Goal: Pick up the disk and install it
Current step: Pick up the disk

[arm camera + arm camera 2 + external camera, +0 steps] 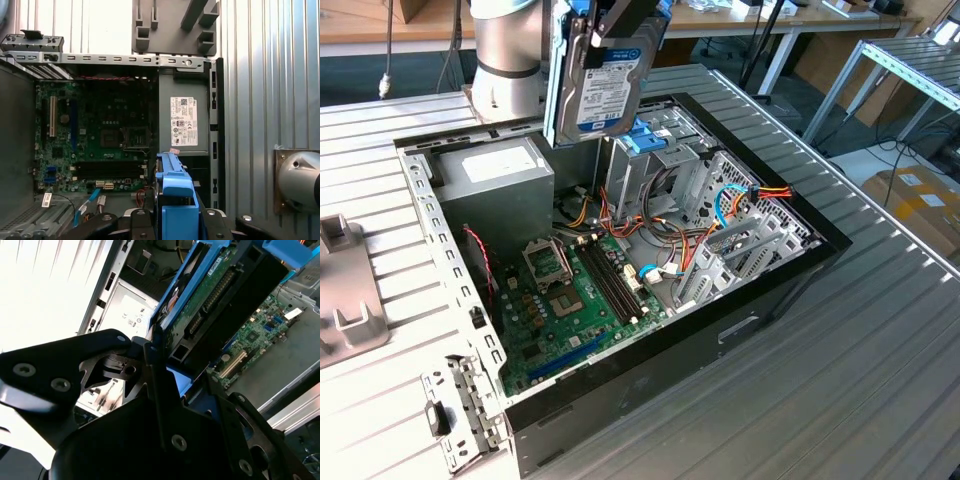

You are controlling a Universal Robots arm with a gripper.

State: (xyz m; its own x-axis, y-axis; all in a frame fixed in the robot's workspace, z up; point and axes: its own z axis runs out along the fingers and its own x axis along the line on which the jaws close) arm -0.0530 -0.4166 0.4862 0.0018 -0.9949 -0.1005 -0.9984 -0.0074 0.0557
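Upright disk [605, 85] clamped in tool [172, 365], above open computer case [720, 335]

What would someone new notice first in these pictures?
The disk, silver with bright blue rails, hangs clamped in the tool above the open computer case. Inside the case the green motherboard lies exposed on the floor, with the grey power-supply box toward the exterior view's left.
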